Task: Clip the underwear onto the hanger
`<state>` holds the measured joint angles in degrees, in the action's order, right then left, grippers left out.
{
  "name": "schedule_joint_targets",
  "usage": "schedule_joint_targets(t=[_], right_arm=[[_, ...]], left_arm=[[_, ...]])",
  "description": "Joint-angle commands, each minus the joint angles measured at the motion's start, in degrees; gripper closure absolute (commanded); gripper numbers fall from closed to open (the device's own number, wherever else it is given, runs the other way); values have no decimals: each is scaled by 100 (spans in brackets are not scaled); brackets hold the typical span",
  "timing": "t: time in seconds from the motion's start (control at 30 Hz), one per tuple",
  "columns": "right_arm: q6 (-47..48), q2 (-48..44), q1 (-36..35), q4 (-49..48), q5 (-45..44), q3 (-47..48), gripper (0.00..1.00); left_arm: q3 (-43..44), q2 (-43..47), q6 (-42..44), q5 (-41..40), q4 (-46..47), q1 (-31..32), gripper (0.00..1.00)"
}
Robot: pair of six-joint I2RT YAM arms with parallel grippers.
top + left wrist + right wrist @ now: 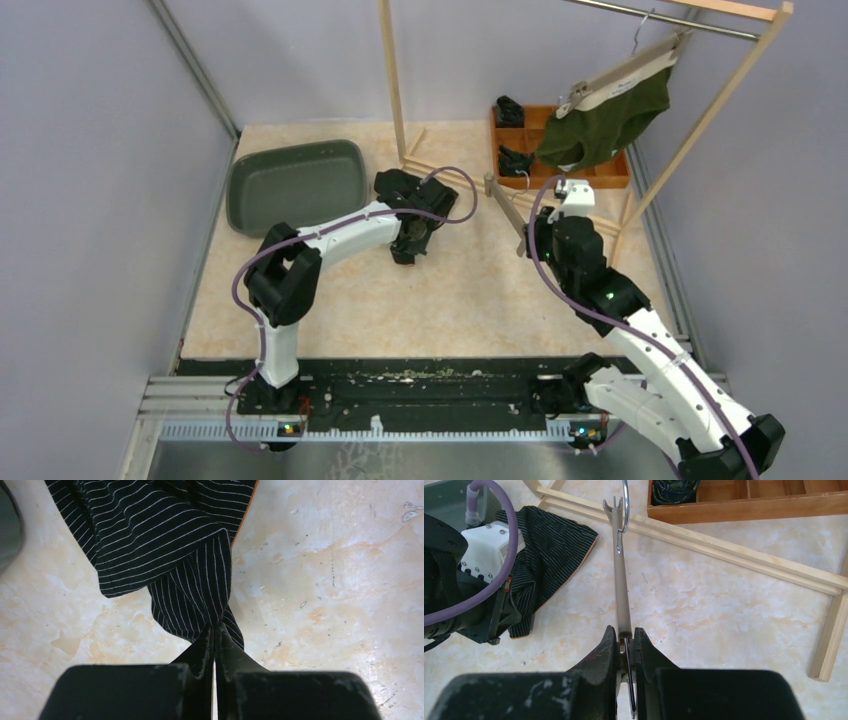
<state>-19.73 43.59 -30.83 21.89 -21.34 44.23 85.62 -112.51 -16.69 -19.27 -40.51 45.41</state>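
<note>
Left gripper (216,628) pinched tight on the striped underwear (160,540). Right gripper (625,636) clamped on the hanger (620,580) end. Both sit near the rack base rail (724,542).

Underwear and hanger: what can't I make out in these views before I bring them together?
Top external: the striped underwear is hidden under the left claw; the hanger is too small and partly behind the right arm.
Left wrist: the underwear's upper part is cut off by the frame edge.
Right wrist: the hanger is edge-on, its near end inside the right claw, so the clip there cannot be seen.
</note>
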Motion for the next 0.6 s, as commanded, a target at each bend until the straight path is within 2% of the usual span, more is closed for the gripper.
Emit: schedule_joint_targets(t=[0.0,0.43,0.5,0.57], right_arm=[[-66,-151,63,-374,-51,75,100],[-75,-251,69,-406,-63,85,100],[-75,-281,68,-394,-48,86,100],[-80,-326,68,-394,-36,71,100]], left_arm=[[315,240,-67,-351,-316,47,100],[3025,598,-311,-1745,-297,-13,100],[3165,718,-527,-1990,-356,-19,100],[2631,1102,-804,-1812,-267,5,100]])
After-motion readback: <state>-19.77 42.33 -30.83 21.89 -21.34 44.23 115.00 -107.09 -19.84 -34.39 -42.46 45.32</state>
